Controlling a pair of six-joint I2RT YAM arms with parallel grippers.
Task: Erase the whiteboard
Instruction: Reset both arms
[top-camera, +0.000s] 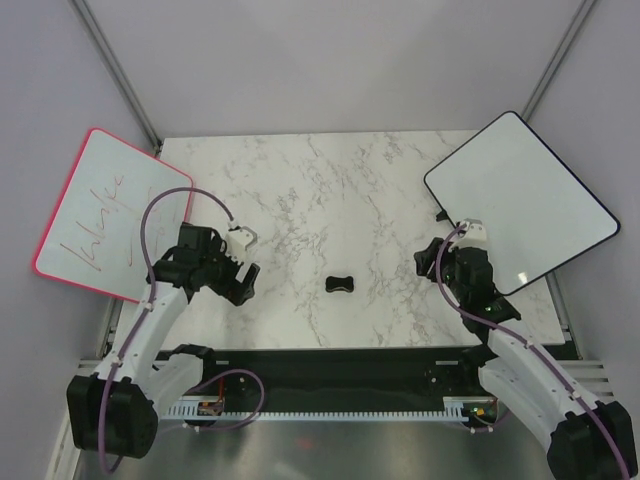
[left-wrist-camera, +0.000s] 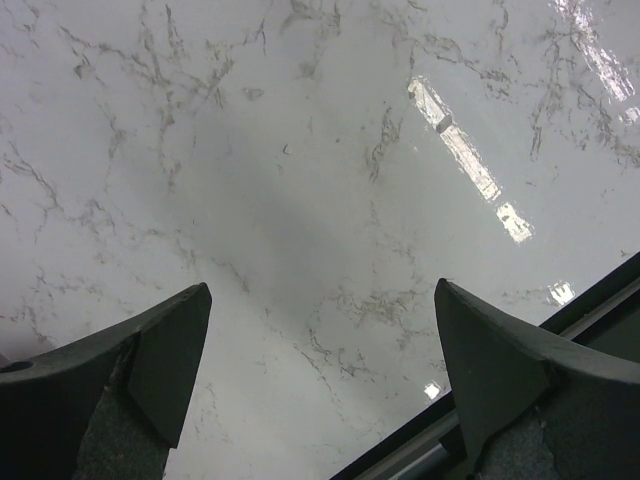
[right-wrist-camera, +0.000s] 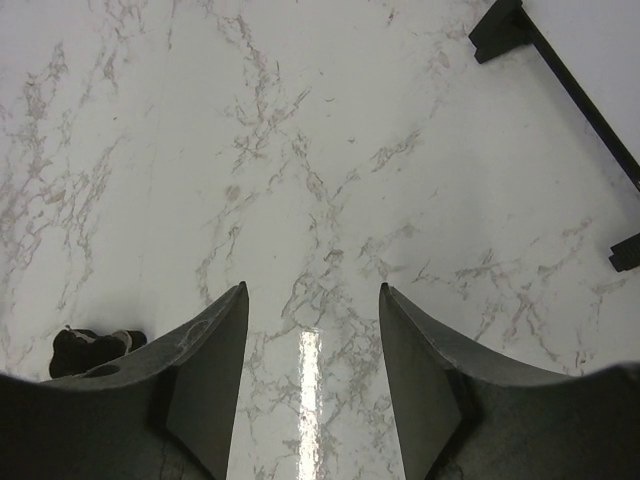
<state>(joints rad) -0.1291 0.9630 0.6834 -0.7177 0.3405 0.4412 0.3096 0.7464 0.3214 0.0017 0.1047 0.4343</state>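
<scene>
Plainly, left pincer (left-wrist-camera: 322, 288) gapes wide, empty; right pincer (right-wrist-camera: 313, 288) parted, empty, beside the clean whiteboard (top-camera: 520, 190)

The left fingers (left-wrist-camera: 150, 370) and the right fingers (right-wrist-camera: 205, 390) are running off the bottom edge of their wrist views, so only their tips are showing. One right finger is covering part of a small black object (right-wrist-camera: 92, 350) on the bench (right-wrist-camera: 330, 150), which is looking too small from above to identify. The whiteboard (right-wrist-camera: 600, 60) is being cut off by the top and right edges there. Overhead, the right arm (top-camera: 470, 275) is hiding part of the whiteboard's near edge. The left arm (top-camera: 195, 260) and its purple cable (top-camera: 150, 215) are covering the pink-framed board's (top-camera: 100, 210) lower corner, and its red writing is showing too small to read.
</scene>
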